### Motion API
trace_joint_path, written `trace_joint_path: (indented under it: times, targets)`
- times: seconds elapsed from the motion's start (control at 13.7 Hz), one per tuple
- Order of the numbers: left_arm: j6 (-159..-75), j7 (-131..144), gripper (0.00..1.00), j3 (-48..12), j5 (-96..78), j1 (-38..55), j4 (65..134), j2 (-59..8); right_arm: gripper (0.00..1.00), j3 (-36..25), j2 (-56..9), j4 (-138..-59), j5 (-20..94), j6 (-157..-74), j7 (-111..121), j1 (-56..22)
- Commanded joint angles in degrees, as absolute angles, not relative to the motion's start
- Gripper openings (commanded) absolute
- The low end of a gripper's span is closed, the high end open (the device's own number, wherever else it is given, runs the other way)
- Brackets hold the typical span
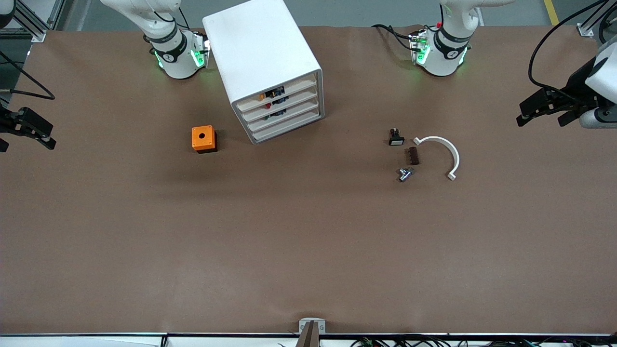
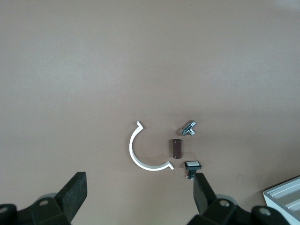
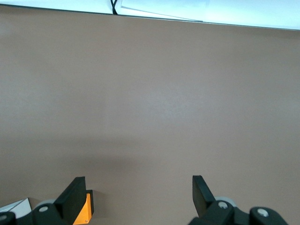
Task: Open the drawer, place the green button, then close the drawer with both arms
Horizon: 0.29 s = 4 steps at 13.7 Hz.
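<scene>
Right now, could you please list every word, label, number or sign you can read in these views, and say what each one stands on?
None can be read.
Round marks on the two white robot arm bases: too small to read.
White plastic drawer cabinet, orange box with a hole: no lettering visible.

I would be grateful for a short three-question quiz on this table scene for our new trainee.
1. True or false: the left hand holds the white clip.
2. Which small part lies nearest the front camera? A switch, B brown block, C metal fitting.
3. Fill in: the orange box stands beside the cabinet, toward the ____ arm's end of the table.

Key:
1. False: it hangs open and empty at its own end of the table, as does the right hand.
2. C.
3. right.
</scene>
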<state>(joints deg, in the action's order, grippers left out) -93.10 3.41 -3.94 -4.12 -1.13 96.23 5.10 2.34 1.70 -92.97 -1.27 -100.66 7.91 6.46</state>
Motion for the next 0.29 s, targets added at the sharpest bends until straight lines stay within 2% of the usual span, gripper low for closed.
trace_joint_path:
  times: [0.0,0.22]
  targets:
    - [-90.8,3.5,1.00,-4.4,-3.1,-1.1,94.0,4.7,1.00,3.0,2.0,-93.2,-1.4,-100.6,7.8,7.4]
    - [-89.8,3.6,1.00,-4.4,-3.2,-1.0,93.1,4.1,1.00,3.0,2.0,-93.2,-1.4,-100.6,7.8,7.4]
